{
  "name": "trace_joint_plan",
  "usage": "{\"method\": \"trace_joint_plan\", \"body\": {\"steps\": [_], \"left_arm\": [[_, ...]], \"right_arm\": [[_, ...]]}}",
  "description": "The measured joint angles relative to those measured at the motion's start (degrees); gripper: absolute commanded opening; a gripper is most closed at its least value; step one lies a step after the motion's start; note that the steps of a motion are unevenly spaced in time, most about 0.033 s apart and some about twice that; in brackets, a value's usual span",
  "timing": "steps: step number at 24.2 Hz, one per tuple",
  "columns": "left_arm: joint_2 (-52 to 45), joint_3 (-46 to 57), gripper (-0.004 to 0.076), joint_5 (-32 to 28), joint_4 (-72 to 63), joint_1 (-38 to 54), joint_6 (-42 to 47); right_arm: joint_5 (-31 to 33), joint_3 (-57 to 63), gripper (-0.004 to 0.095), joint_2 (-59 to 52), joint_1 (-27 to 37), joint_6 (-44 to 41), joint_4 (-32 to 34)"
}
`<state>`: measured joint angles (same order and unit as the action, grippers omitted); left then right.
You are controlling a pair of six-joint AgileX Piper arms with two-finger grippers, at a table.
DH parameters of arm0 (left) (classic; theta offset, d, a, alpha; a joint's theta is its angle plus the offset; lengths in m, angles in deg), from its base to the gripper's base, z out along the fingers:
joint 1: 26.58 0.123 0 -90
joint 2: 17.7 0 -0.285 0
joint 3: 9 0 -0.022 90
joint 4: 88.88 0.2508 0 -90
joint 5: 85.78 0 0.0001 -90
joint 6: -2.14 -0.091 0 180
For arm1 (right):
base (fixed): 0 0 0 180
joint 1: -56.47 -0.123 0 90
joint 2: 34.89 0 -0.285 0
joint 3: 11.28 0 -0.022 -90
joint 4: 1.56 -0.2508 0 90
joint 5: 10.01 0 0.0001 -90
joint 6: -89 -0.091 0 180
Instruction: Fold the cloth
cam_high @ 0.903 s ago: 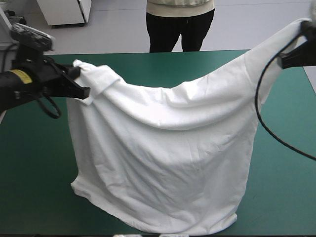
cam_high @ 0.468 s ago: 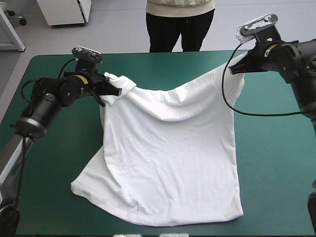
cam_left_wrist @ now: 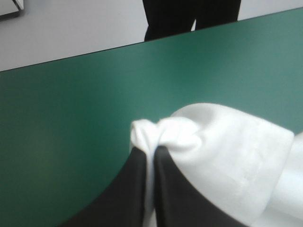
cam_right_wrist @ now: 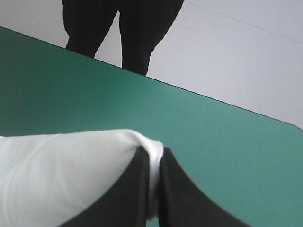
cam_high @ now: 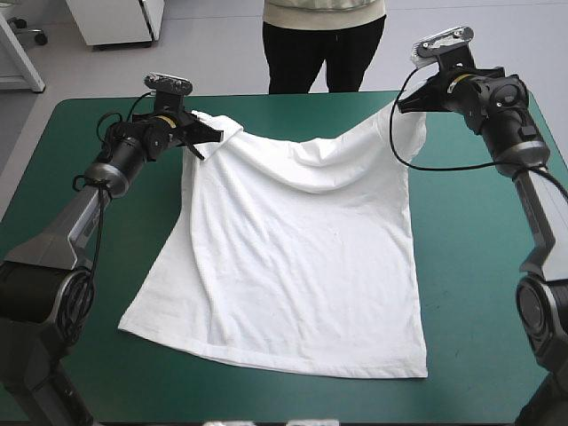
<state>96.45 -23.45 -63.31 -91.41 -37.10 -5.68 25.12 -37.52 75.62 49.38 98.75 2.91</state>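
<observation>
One teal-green table (cam_high: 484,293) carries one white T-shirt (cam_high: 302,266), hem flat toward the near edge, shoulders raised near the far edge. Two grippers hold it: the left gripper (cam_high: 216,136) and right gripper (cam_high: 402,106) each clamp tight on one shoulder corner.

T-shirt (cam_high: 302,266) on table (cam_high: 488,355), hem toward near edge, shoulders lifted toward far edge. Left gripper (cam_high: 206,133) at T-shirt's far-left corner, clamped on fabric. Right gripper (cam_high: 404,102) at T-shirt's far-right corner, likewise clamped.
</observation>
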Motion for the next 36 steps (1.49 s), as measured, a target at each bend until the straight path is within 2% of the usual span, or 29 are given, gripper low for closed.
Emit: {"method": "trace_joint_plan", "body": {"steps": [3, 9, 11, 13, 16, 18, 19, 21, 27, 31, 33, 36], "left_arm": [[3.16, -2.51, -0.0009, -0.72, 0.0, 1.08, 0.0], [8.41, -4.82, -0.0009, -2.02, -0.06, 1.38, 0.0], [9.78, -4.87, -0.0007, -2.06, -0.06, 1.43, 0.07], [10.74, -4.87, 0.0021, -1.99, -0.06, 1.43, 0.21], [11.33, -4.89, 0.0151, -1.86, -0.06, 1.43, 0.21], [11.39, -4.89, 0.0277, -1.86, -0.06, 1.43, 0.28], [11.39, -4.89, 0.0381, -1.68, -0.06, 1.43, 0.28], [10.59, -4.89, 0.0444, -0.2, -0.06, 1.43, 0.28], [-3.3, -4.89, 0.0441, 8.7, 2.53, 1.49, 0.42], [-15.77, -4.4, 0.044, 25.26, 2.53, 1.53, -0.04], [-21.86, 1.02, 0.0441, 29.82, 2.53, 1.53, -0.18], [-31.3, 12.95, 0.0441, 31.57, 4.98, 1.53, 2.97]], "right_arm": [[-1.94, 0.0, -0.0017, 4.08, 2.27, 1.1, -4.01], [-1.8, 0.0, -0.0007, 11.45, 3.86, 5.96, -11.92], [-0.94, 0.0, 0.004, 12.81, 3.86, 7.26, -14.09], [-0.21, 0.0, 0.0147, 13.34, 3.86, 8.39, -15.93], [0.24, 0.0, 0.036, 13.4, 3.86, 9.72, -18.17], [0.36, 0.0, 0.0501, 13.4, 3.86, 10.07, -19.14], [0.53, 0.0, 0.0551, 13.27, 3.86, 10.14, -19.44], [1.78, 0.0, 0.0554, 12.14, 3.86, 10.14, -19.72], [7.12, 0.0, 0.0554, -0.45, 3.86, 8.66, -19.73], [21.7, -0.18, 0.0554, -11.24, 3.86, 5.14, -19.78], [26.81, 1.52, 0.0554, -15.27, 3.86, 4.12, -19.78], [28.74, 8.03, 0.0554, -22.11, 3.86, 3.23, -19.78]]}}
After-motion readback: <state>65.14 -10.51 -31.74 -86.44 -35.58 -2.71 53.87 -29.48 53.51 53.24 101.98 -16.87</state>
